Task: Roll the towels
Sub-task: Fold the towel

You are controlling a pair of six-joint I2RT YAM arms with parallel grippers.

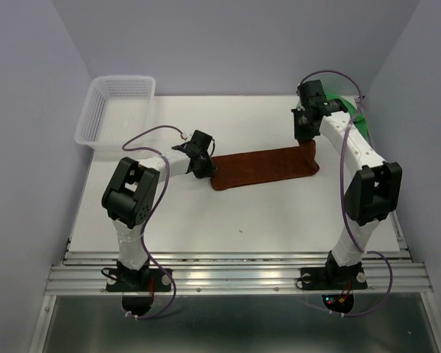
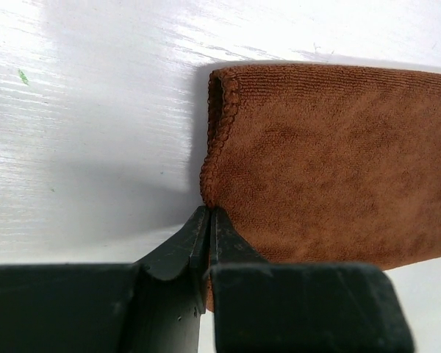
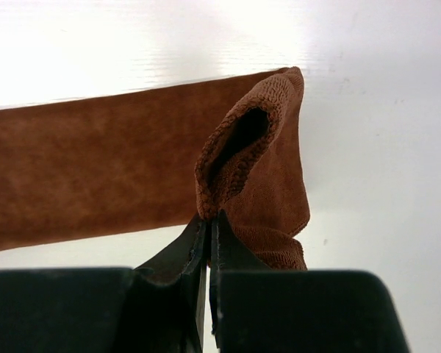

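**Cloth, gloss and matt black**

The towel (image 2: 331, 162) is brown cloth, matt, with a short fuzzy nap. Its hem, at nine o'clock in my left wrist view, is a rougher, ribbed line of stitching. Where my right claw (image 3: 208, 220) pinches it, the raised fold shows a coarser, looped weave. That claw and my left claw (image 2: 209, 220) both look like black plastic, matt, with faint pale scuffs. The tabletop (image 1: 264, 213) is white, smooth and glossy enough to throw streaked glare. At ten o'clock on it, the basket (image 1: 87, 118) is white plastic lattice, slightly shiny. Along six o'clock, the rails (image 1: 235, 273) are bare ribbed metal with a dull silver sheen.
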